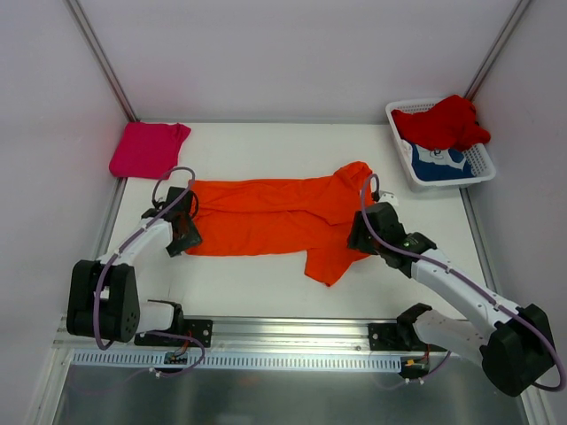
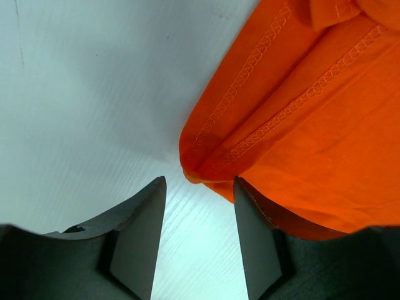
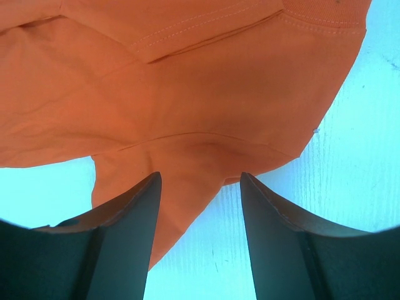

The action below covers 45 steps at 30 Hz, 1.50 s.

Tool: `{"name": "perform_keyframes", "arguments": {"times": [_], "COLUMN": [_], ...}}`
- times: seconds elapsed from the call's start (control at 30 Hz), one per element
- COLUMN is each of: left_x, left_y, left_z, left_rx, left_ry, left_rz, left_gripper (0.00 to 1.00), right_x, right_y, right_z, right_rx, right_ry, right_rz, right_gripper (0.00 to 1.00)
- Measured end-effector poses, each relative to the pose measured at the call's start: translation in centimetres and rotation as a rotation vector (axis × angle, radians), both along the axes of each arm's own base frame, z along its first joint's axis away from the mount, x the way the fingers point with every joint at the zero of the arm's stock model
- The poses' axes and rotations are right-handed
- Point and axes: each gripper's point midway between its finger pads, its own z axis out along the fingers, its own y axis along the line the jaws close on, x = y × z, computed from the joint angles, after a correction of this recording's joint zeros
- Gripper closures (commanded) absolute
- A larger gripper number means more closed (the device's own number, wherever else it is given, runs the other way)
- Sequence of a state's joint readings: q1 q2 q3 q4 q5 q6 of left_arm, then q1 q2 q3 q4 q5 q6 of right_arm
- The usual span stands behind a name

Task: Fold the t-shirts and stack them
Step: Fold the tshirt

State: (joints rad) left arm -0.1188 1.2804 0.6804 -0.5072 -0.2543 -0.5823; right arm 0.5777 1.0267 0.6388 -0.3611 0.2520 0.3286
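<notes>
Across the middle of the counter (image 1: 257, 288) lay the orange shirt (image 1: 266, 217), its far side folded over, with its hem end to the left and its sleeves to the right. One sleeve stuck out toward the near edge. At the far left corner sat the pink shirt (image 1: 148, 147), folded. The red shirt (image 1: 443, 122) and blue shirt (image 1: 438, 161) were heaped in the basket (image 1: 483, 173) at the far right.

The left tool (image 2: 199, 184) sat low at the near hem corner, its fingers partly apart with only bare counter between them. The corner lay just ahead of the gap, ungripped. The right tool (image 3: 200, 178) stood open over the spot where the near sleeve met the body, holding nothing.

The cloth looked thin, light and limp, so it would likely sag and crease once raised and drag on the counter rather than slide cleanly. Its stitched hem and seams seemed the firmest parts. The best holds were probably the hem corner on the left, where two hem lines showed and both layers would need pinching, and the sleeve seam on the right, with both ends lifted together to keep it taut.
</notes>
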Motion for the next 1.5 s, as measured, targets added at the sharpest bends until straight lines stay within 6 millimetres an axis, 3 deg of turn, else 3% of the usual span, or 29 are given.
{"name": "perform_keyframes", "arguments": {"times": [0.3, 0.37, 0.73, 0.83, 1.07, 1.27, 1.5], "left_x": [1.1, 1.2, 1.5, 1.5, 1.3, 1.1, 0.9], "left_y": [0.2, 0.1, 0.1, 0.1, 0.0, 0.0, 0.0], "left_z": [0.1, 0.0, -0.6, -0.6, -0.7, -0.7, -0.7], "left_rx": [0.025, 0.028, 0.041, 0.041, 0.043, 0.044, 0.045], "left_ry": [0.024, 0.028, 0.06, 0.063, 0.07, 0.081, 0.087], "left_rz": [0.007, 0.002, 0.002, 0.003, -0.003, -0.002, -0.003], "left_gripper": [0.6, 0.67, 0.64, 0.74, 0.75, 0.98, 1.0], "right_x": [-0.3, -0.3, -0.4, -0.5, -0.8, -1.5, -2.8], "right_y": [-0.1, 0.0, -0.2, -0.2, -0.3, -0.1, 0.5], "right_z": [0.5, 0.5, 0.7, 0.9, 0.3, -0.7, -2.5], "right_rx": [0.017, 0.018, 0.024, 0.025, 0.023, 0.031, 0.043], "right_ry": [-0.019, -0.02, -0.028, -0.031, -0.016, 0.014, 0.068], "right_rz": [0.004, 0.004, 0.004, 0.004, 0.009, 0.024, 0.055], "right_gripper": [0.43, 0.43, 0.43, 0.43, 0.43, 0.43, 0.42]}}
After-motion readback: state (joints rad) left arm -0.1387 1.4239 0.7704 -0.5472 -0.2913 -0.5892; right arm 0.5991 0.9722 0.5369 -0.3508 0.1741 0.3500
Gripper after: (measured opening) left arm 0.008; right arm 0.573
